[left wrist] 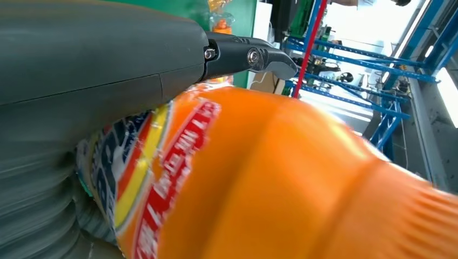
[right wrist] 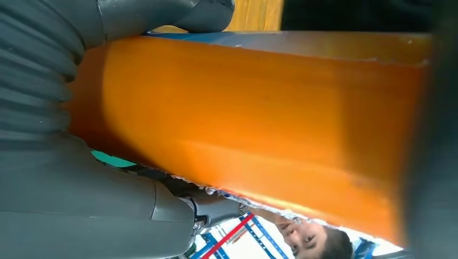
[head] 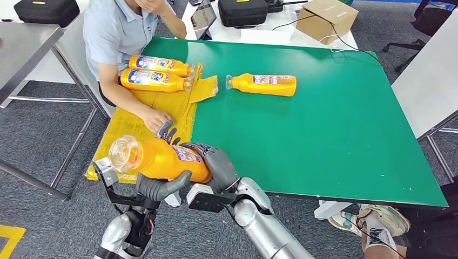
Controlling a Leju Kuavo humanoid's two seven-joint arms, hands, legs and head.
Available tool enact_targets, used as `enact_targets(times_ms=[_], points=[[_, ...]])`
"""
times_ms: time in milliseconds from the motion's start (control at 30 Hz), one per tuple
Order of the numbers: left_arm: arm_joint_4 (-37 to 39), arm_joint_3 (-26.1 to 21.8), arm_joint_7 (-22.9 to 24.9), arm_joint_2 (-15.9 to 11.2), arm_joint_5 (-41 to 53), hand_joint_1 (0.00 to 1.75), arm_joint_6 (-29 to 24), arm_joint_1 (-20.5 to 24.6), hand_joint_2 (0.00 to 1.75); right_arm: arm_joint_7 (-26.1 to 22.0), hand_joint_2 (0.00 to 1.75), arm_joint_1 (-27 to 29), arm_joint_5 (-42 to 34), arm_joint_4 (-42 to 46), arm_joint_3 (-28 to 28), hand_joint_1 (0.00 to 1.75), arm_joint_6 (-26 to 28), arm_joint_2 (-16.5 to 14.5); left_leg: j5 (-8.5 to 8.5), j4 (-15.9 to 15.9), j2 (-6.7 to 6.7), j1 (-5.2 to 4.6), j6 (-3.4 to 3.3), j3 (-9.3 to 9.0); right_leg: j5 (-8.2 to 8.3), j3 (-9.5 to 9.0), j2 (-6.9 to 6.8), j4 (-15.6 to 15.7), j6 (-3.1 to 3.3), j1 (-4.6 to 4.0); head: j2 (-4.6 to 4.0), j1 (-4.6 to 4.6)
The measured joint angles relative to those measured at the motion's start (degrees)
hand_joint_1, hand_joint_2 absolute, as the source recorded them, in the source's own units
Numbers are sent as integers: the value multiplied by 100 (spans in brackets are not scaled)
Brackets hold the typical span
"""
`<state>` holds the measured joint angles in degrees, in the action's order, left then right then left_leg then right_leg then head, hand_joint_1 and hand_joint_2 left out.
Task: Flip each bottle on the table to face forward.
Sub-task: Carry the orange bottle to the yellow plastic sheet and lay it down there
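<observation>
Your two hands are holding one orange bottle [head: 162, 159] up over the near left corner of the table [head: 335, 135]. The bottle is smooth, shiny plastic, long and round, and it is lying on its side with its clear cap [head: 123, 153] pointing left. Your left hand [head: 160, 186] is cupping it from below with its thick grey thumb curling up the side. Your right hand [head: 217, 163] is wrapping its dark fingers around the fat end. In the left wrist view the bottle's label [left wrist: 146, 178] is showing red, blue and yellow stripes. The table top is flat and bright green. A lone bottle [head: 263, 84] is lying on its side near the far middle. Two more bottles [head: 156, 73] are lying side by side on a crinkly yellow sheet [head: 140, 121] at the left. A person [head: 121, 32] is sitting there, resting a hand [head: 155, 118] on the sheet, just beside your fingers.
</observation>
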<state>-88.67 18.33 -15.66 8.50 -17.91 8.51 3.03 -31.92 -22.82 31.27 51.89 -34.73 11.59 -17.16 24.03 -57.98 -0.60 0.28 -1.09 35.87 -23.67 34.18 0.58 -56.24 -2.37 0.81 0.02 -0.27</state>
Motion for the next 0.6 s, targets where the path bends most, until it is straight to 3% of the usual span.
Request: enact_targets(times_ms=[33, 67, 133, 600], points=[[25, -1, -4, 0, 5, 170, -10, 18, 175, 6, 131, -27, -26, -40, -13, 52, -26, -18, 0, 0, 0, 0, 0, 0, 0, 0, 0, 0, 0, 0, 0, 1], [45, -3, -10, 0, -3, 175, -19, 33, 175, 7, 87, -46, -59, -80, -27, 9, -61, -38, 0, 0, 0, 0, 0, 0, 0, 0, 0, -1, 0, 0, 0, 1], [75, -22, -16, 0, -79, 175, -31, 54, 175, -5, 0, -53, -134, -161, -69, 0, -115, -74, 0, 0, 0, 0, 0, 0, 0, 1, 0, -1, 0, 0, 0, 0], [666, -624, 276, 9, -887, 175, -710, 511, 175, -28, 0, 42, -409, -502, -234, 0, 161, -148, -3, 0, 0, 0, -1, 2, 1, 1, 0, -1, 0, 0, 0, 2]])
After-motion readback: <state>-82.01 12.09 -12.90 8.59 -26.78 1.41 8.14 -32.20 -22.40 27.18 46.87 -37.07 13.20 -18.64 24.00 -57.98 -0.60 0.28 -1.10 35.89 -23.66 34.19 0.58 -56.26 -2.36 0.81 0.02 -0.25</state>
